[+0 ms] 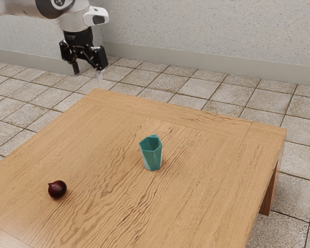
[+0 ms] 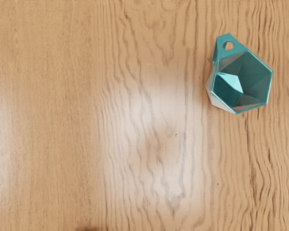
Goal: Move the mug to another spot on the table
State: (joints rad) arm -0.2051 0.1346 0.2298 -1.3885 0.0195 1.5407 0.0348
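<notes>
The arm is reaching in from the exterior view's upper left, and its claw (image 1: 88,71) is hanging high above the table (image 1: 206,181), well apart from everything on it. The two fingers are standing spread apart and are pointing down with nothing between them. The mug (image 1: 151,153), teal with flat angular sides, is standing upright near the middle of the table, its mouth facing up. In the wrist view the mug (image 2: 241,82) is sitting off to one side of the hand rather than under it, showing a small looped handle at its rim, with bare wood grain (image 2: 111,120) lying beneath the hand. A dark red onion (image 1: 57,189) is resting toward the table's near corner on the exterior view's left, well apart from the mug.
</notes>
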